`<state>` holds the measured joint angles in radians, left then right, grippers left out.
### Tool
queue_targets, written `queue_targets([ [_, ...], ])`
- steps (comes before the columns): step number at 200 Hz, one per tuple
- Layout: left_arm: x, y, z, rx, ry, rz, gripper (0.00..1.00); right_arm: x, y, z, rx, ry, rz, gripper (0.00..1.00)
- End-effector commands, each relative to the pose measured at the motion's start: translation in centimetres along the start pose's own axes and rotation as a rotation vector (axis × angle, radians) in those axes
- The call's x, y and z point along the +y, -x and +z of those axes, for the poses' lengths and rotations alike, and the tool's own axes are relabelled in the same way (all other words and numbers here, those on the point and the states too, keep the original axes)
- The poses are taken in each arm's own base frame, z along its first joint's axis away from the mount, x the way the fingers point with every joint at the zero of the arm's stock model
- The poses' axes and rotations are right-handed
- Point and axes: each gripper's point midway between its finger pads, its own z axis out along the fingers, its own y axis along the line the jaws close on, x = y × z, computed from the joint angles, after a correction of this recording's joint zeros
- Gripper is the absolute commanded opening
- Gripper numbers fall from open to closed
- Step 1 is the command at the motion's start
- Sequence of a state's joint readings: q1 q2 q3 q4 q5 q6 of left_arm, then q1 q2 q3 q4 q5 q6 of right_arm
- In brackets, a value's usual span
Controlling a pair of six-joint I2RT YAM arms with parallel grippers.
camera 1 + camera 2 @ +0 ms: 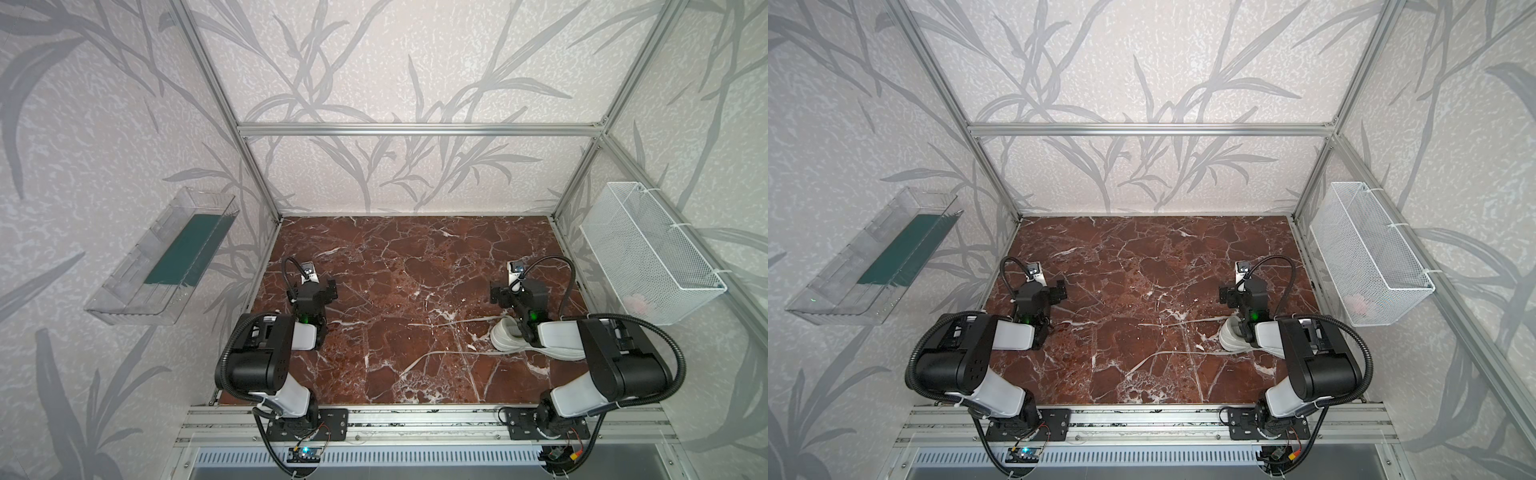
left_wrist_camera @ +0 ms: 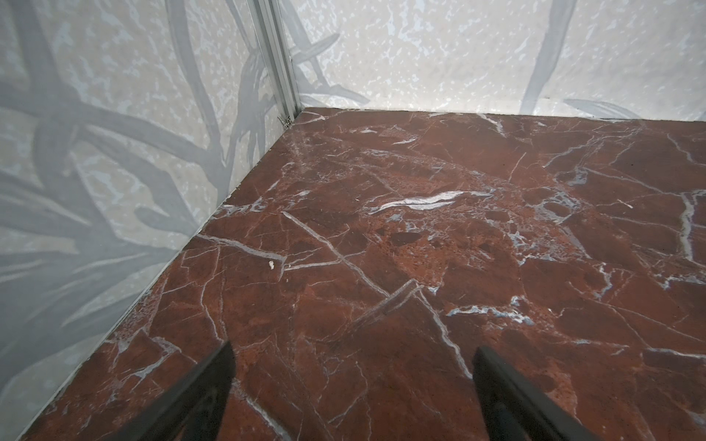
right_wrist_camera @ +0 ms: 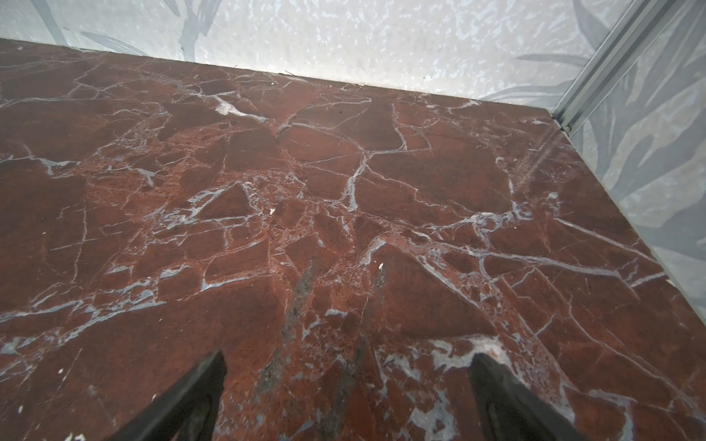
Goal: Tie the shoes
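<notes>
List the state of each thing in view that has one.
sneaker, on table, untied, partly under right arm.
laces, loose, trailing across table.
left gripper, open, empty.
right gripper, open, empty.
wire basket, hung on frame, pale item inside, unclear.

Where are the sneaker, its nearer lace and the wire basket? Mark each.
sneaker (image 1: 505, 336), in a top view, uncovered end
nearer lace (image 1: 457, 352), in a top view, straight stretch
wire basket (image 1: 631, 266), in a top view, mesh wall
</notes>
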<state>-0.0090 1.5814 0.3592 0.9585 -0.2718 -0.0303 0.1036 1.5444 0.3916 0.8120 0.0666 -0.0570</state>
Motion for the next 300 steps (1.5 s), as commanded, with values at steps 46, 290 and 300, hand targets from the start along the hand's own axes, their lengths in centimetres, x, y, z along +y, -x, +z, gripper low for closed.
queue_targets([
  [46, 0.4, 1.0, 0.0, -0.034, 0.015, -0.035, 0.99, -0.2, 1.5, 0.0, -0.049, -0.002, 0.0, 0.99],
  [290, -14.8, 6.8, -11.9, 0.12, -0.73, 0.151, 0.94, 1.0, 1.7, -18.3, 0.775, -0.417, 1.071, 0.89],
  [300, -15.0, 6.4, -12.0, 0.118, -0.739, 0.15, 0.94, 2.0, 0.9, -18.4, 0.793, -0.415, 1.162, 0.87],
])
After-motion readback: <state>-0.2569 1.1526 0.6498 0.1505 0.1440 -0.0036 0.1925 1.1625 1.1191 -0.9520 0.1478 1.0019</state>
